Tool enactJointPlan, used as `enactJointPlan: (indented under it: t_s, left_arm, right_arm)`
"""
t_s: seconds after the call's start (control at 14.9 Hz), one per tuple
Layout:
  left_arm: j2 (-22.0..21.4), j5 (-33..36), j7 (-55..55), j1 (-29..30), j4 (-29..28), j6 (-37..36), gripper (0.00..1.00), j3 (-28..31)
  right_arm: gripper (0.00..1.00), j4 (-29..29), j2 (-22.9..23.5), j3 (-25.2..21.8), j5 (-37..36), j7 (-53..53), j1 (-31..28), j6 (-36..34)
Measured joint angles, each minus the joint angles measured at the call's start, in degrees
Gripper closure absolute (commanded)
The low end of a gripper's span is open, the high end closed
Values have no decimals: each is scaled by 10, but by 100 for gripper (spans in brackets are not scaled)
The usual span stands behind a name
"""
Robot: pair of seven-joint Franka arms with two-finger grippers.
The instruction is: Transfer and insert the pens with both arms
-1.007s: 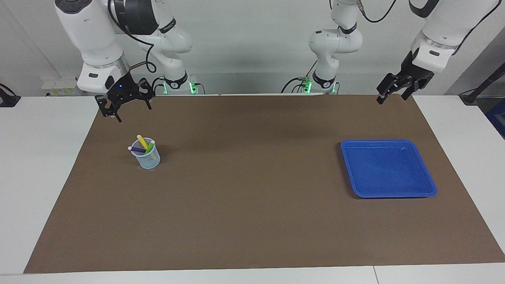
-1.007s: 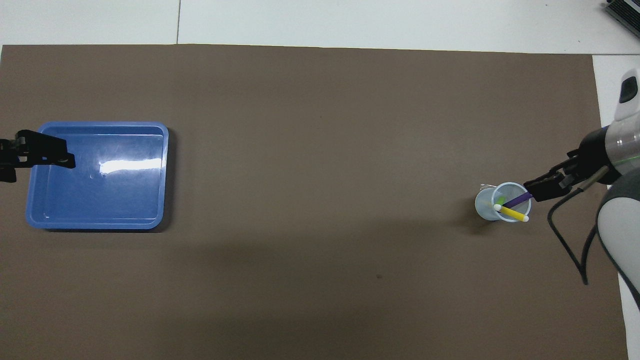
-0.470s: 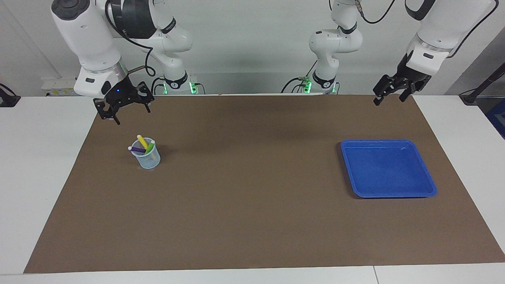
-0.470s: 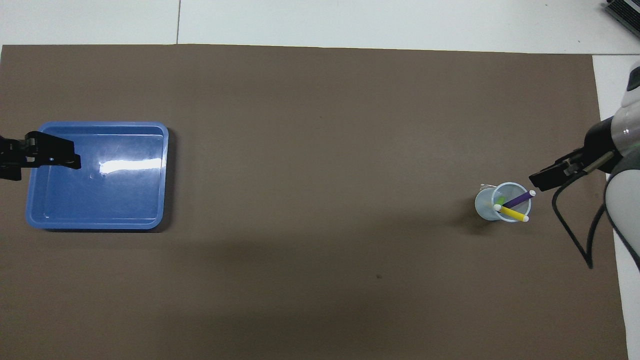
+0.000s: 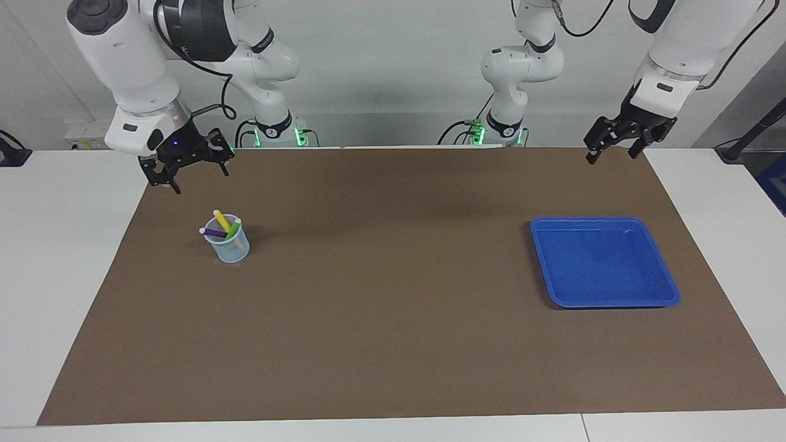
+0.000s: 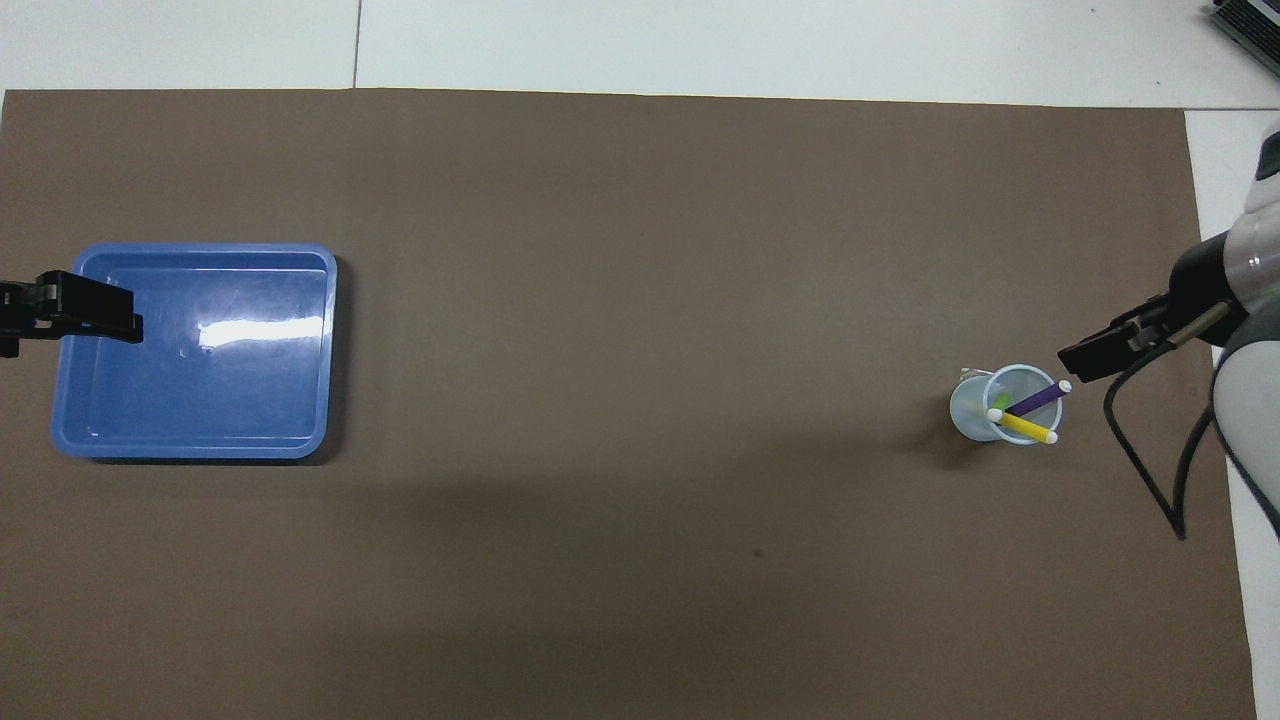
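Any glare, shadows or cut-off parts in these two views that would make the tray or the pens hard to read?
Overhead view: a bright white glare streak lies across the blue tray; the left hand is cropped by the frame edge; a soft shadow darkens the brown mat nearer the robots. Facing view: even light, the tray free of glare, the pens in the clear cup sharp, a faint shadow beside the cup.

My black right gripper (image 5: 198, 167) hangs off a white arm with a silver wrist; my left gripper (image 5: 614, 143) is black too. A purple pen (image 5: 215, 232), a yellow pen (image 5: 221, 220) and a green pen (image 5: 233, 230), all pale-capped, fill a clear bluish cup (image 5: 231, 248). A plain blue tray (image 5: 605, 299) sits on a brown mat (image 5: 393, 331) covering the white table (image 5: 55, 245).
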Motion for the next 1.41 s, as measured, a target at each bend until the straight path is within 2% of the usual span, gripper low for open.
enactJointPlan:
  t_s: [0.47,0.87,1.41]
  left_arm:
    - [0,-21,6,6,0,0,0,1]
    - [0,-23,6,7,0,0,0,4]
    - [0,-24,6,7,0,0,0,4]
  right_arm:
    - [0,0,0,-2,0,1,-1,0]
    - [0,0,0,-4,0,2,-43,0]
    - [0,6,0,2,0,2,-43,-3]
